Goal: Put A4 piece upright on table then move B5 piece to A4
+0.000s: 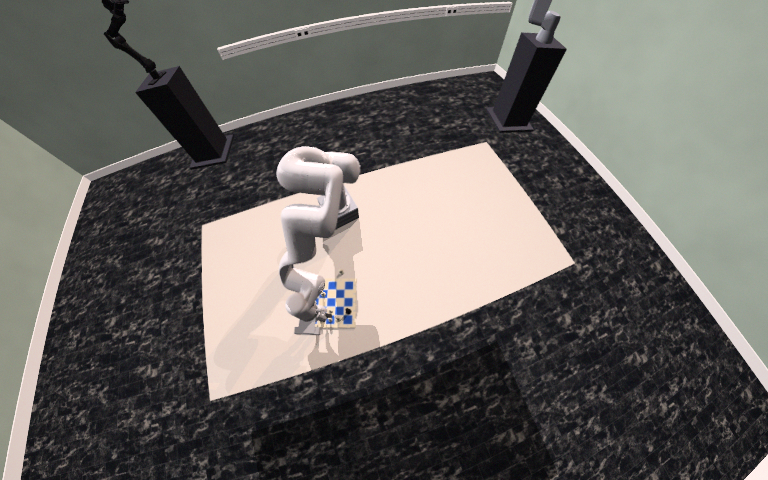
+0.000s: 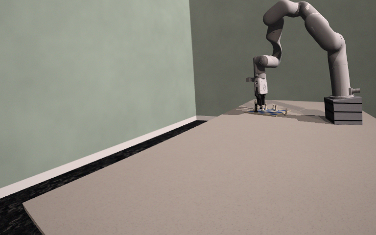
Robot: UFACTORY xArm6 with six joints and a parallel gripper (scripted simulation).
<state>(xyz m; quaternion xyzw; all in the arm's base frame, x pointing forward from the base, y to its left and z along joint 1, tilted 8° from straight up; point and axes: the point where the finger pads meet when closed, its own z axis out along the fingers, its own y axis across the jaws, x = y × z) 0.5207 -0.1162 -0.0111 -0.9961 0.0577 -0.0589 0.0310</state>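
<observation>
While the gripper (image 2: pixel 260 103) hung low over the board (image 2: pixel 270 112) with fingers parting, gripping nothing, a small piece (image 2: pixel 257 107) stood beneath; it should rise straight, sparing neighbours.

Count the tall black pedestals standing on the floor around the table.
2. The left pedestal stands near the back wall beyond the table's far left corner; the right pedestal stands in the far right corner of the room. None appears hidden.
</observation>
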